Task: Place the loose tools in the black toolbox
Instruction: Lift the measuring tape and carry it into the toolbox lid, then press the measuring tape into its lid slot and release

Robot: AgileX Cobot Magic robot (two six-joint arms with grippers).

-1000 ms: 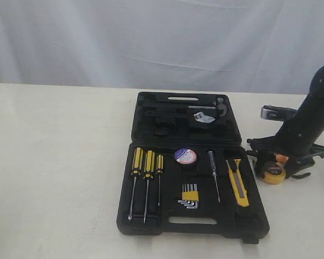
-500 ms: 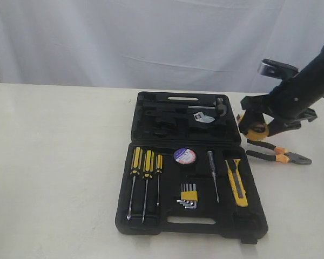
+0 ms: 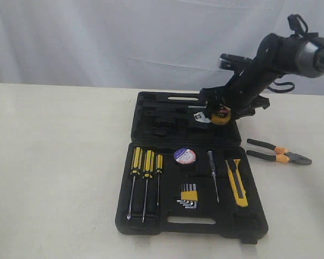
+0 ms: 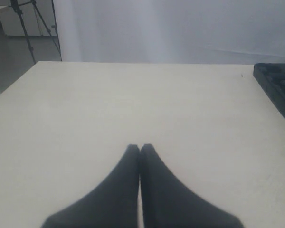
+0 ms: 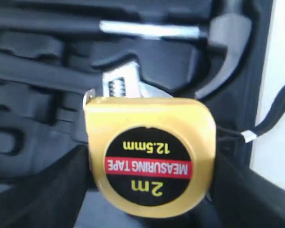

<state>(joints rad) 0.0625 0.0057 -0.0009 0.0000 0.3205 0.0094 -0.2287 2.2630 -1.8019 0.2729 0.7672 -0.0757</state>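
Note:
The black toolbox [image 3: 151, 221] lies open mid-table. My right gripper [image 3: 221, 114] is shut on the yellow tape measure [image 5: 149, 154] with the red label, holding it over the lid half near the hammer [image 5: 228, 38] and wrench [image 5: 121, 83]. The black tape roll [image 3: 184, 156] and the yellow-black utility knife [image 3: 237, 183] lie in the toolbox's near half. On the table right of the case lie the black-and-orange pliers [image 3: 278, 153]. My left gripper [image 4: 139, 148] is shut and empty over bare table, with the toolbox's edge [image 4: 275, 85] off to one side.
Three yellow-black screwdrivers [image 3: 144, 164], a hex key set [image 3: 188, 195] and a thin screwdriver [image 3: 213, 175] sit in their recesses. A white curtain [image 3: 124, 38] backs the table. A tripod [image 4: 23, 23] stands beyond the table's far corner.
My right arm lifted the tape measure off the table beside the pliers and carried it left, over the toolbox lid. The pliers stay on the table.

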